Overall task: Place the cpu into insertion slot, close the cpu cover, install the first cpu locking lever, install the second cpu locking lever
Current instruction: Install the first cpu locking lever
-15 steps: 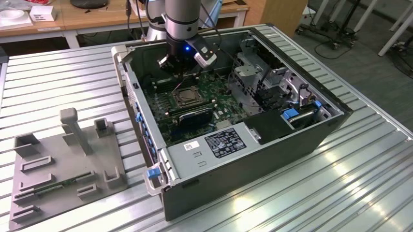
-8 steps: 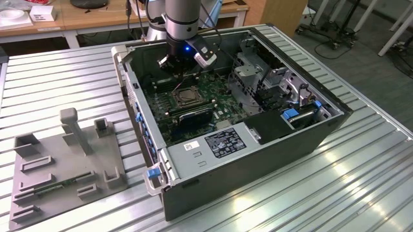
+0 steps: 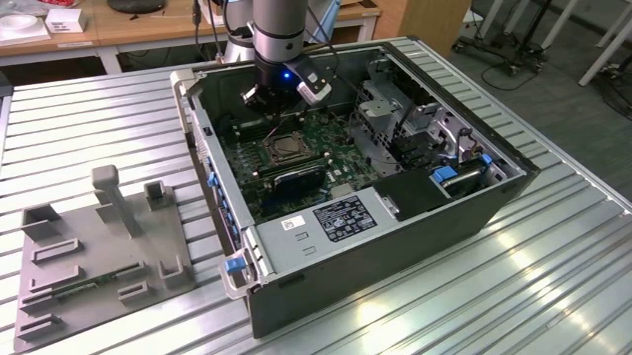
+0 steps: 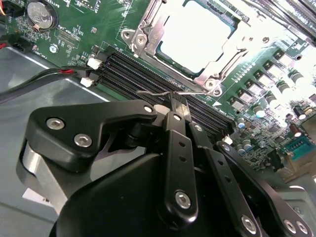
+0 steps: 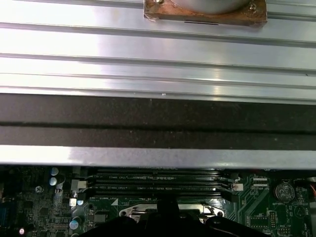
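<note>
The cpu [image 4: 197, 37] lies flat in the insertion slot [image 3: 286, 148], its silver top bright under the light. The cpu cover [image 4: 148, 29] is down over it, framing the chip. A thin wire locking lever [image 4: 155, 92] runs from the slot's corner out over the black memory slots [image 4: 128, 74]. My gripper [image 4: 177, 101] is shut, and its narrow tip meets that wire. In the exterior view the gripper [image 3: 280, 111] hangs inside the open computer case just behind the slot. The first wrist view shows the dark fingertip [image 5: 168, 210] at the slot's rim.
The computer case [image 3: 395, 244] lies open on a slatted metal table [image 3: 553, 281]. A drive cage [image 3: 390, 111] and cables stand to the exterior view's right of the motherboard. A grey fixture block [image 3: 99, 237] sits on the table at the exterior view's left. The case wall [image 5: 158, 123] is close behind the gripper.
</note>
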You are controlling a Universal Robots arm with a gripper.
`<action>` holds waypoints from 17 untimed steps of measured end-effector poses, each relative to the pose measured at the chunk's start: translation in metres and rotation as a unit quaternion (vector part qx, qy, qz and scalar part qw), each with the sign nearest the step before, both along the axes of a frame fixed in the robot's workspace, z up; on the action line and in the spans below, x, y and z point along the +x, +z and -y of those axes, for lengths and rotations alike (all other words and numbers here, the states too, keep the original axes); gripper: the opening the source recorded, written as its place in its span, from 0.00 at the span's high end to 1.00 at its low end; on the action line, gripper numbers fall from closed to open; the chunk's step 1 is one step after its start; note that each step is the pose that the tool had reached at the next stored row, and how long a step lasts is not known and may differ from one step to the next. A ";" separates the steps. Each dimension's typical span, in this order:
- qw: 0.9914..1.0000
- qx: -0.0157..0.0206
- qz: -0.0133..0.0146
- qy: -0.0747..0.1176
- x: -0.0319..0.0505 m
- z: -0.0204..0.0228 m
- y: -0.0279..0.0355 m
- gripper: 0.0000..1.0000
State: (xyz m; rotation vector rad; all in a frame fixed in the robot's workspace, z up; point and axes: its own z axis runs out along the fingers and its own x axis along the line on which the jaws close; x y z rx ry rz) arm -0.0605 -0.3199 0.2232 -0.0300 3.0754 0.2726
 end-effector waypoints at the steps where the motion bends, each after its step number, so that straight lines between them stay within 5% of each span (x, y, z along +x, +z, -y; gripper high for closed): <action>1: 1.000 0.000 0.000 0.000 0.0000 0.0000 -0.0011 0.89; 17: 1.000 0.000 0.000 0.000 0.0057 0.0000 -0.0051 0.89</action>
